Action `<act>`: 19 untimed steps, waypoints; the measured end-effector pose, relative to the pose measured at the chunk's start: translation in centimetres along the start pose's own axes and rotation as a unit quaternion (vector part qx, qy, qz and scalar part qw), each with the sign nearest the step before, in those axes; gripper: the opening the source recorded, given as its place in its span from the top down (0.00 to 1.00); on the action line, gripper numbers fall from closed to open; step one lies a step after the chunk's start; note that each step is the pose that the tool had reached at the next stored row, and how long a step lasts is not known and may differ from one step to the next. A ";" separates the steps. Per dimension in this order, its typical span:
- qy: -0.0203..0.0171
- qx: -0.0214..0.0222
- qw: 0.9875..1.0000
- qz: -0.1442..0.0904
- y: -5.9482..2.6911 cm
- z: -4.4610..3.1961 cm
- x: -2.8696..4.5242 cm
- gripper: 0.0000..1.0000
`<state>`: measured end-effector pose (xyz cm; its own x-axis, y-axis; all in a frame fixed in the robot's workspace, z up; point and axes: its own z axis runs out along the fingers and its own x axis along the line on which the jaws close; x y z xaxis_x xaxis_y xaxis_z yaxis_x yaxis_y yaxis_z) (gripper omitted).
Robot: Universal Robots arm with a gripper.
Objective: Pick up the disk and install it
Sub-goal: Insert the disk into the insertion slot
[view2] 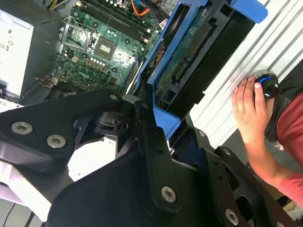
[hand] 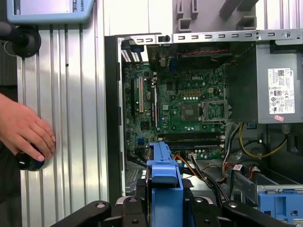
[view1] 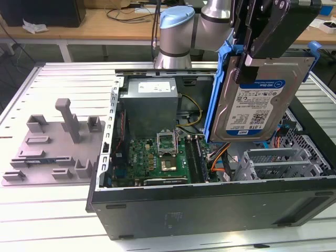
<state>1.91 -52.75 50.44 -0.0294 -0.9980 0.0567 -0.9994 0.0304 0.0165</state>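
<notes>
Your tool [view1: 251,63] is pinched shut on the upper edge of the disk [view1: 257,105]. The drive hangs on edge, its printed label turned to the exterior camera, with the blue carrier frame [view1: 216,89] wrapped around its sides. It hangs over the open computer case [view1: 210,202], toward the exterior view's right. The motherboard [view1: 157,155] is on one side of it and the perforated grey drive cage [view1: 278,160] is on the other. The power-supply box [view1: 149,102] sits at the far end of the case, well apart from the disk. Whether the disk's lower edge touches anything inside, you cannot tell from these views.

The pick looks done, and you appear to be in the carry-and-align part of the install. In the first wrist view the frame [hand: 163,175] points down into the case, with orange and dark cables just beside it. Seating the disk will likely call for squaring the frame with the cage opening and keeping it clear of those cables. A tilted entry could make the frame bind on the metal.

On the surface [view1: 47,220] at the exterior view's left lies a grey fixture [view1: 52,142], untouched. A person's hand [hand: 26,135] rests on a dark round control [hand: 29,161] beside the case.
</notes>
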 end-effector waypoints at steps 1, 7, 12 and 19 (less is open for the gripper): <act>0.000 0.000 1.000 0.000 0.00 0.00 0.00 0.64; 0.000 0.000 1.000 0.000 -0.02 0.00 0.02 0.64; 0.000 0.000 1.000 0.000 -0.02 0.00 0.03 0.64; 0.000 0.000 1.000 0.000 -0.05 0.00 0.04 0.64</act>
<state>1.96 -52.80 50.44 -0.0294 -0.9980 0.0561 -0.9994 0.0304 0.0166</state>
